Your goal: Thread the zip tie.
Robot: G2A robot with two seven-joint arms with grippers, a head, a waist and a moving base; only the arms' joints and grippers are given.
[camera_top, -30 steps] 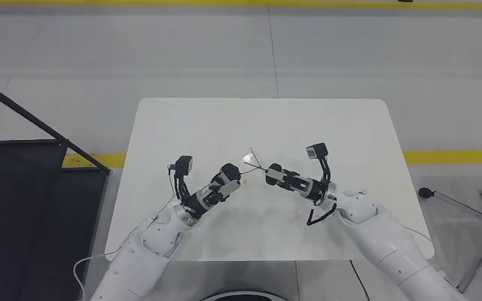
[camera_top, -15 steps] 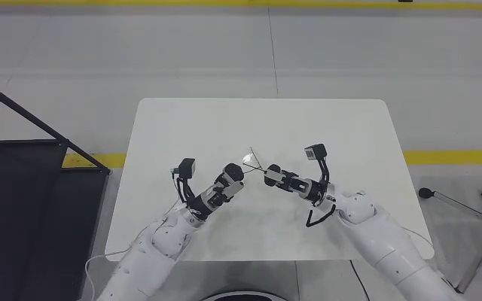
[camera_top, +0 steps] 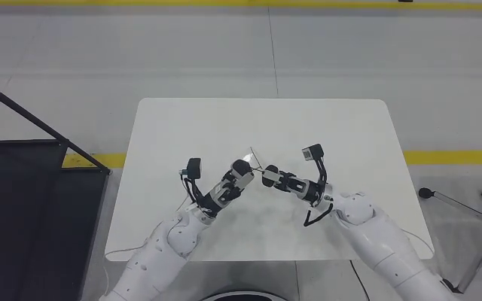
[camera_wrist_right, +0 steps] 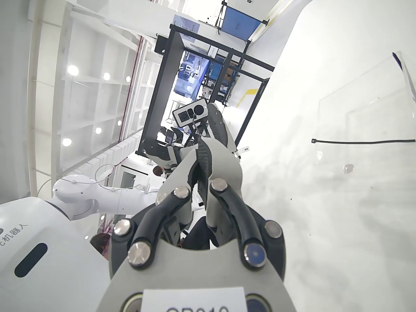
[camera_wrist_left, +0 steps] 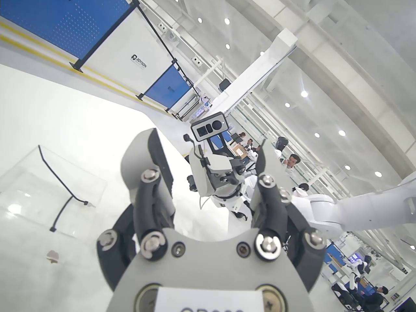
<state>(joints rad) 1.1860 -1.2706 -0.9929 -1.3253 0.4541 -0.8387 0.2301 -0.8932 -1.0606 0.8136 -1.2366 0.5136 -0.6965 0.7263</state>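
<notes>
Left fingers (camera_wrist_left: 148,160), held apart, have been advanced toward the thin black plastic zip tie (camera_wrist_left: 55,175) ahead (held by the right gripper, threading unstarted); right fingers (camera_wrist_right: 224,154) are pressed together.

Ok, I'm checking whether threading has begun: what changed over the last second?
The left pincer moved forward over the table, closer to the right pincer and the zip tie. Nothing was grasped or released. The right pincer held almost still, and the zip tie stayed in its grip.

Grey floor (camera_top: 226,53) — yellow stripe (camera_top: 444,156), blue panels (camera_wrist_left: 65,17)
</notes>
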